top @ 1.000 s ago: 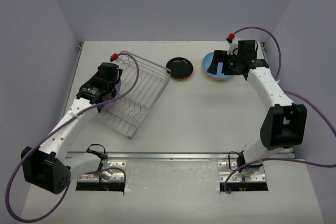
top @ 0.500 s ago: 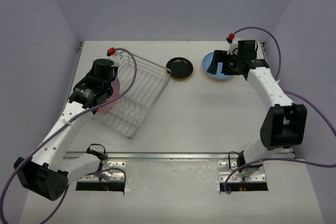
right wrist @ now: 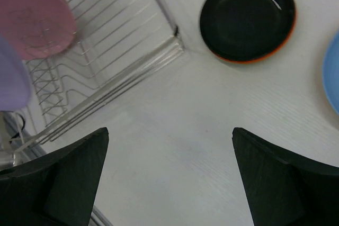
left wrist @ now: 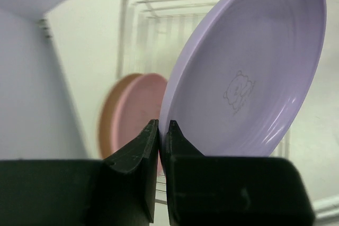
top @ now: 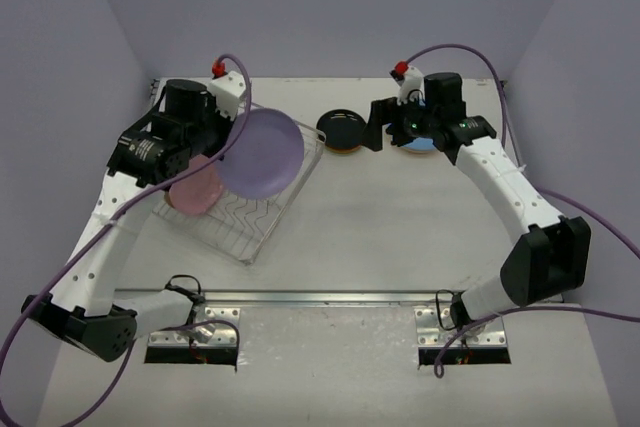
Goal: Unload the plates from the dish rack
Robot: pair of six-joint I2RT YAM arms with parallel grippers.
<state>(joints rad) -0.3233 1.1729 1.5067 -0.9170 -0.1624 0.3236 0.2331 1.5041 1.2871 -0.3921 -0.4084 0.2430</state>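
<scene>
Left gripper [left wrist: 163,128] is clamped tight on the rim of the lavender plate [top: 262,154], fingers pinching the plate's upper-left edge. The plate is lifted clear of the dish rack [top: 245,225] and held at a slant over the rack's right side, with its hollow face up toward the top camera. A small outline drawing shows in the plate's centre in the left wrist view. The rack sits angled on the left half of the table [top: 400,237], one corner near the far-left corner. A pink plate [top: 193,190] stands on edge in the rack at its left side, with a tan plate [left wrist: 107,117] right behind it, touching or nearly so. Right gripper [right wrist: 169,183] has its jaws spread wide and holds nothing. It hangs over bare table between the black plate and the blue plate. The black plate lies flat near the middle of the far edge, stacked on an orange plate [right wrist: 249,61] of which only a thin rim shows. A blue plate [right wrist: 332,72] lies flat just right of that stack and apart from it, partly hidden under the right arm in the top view.
</scene>
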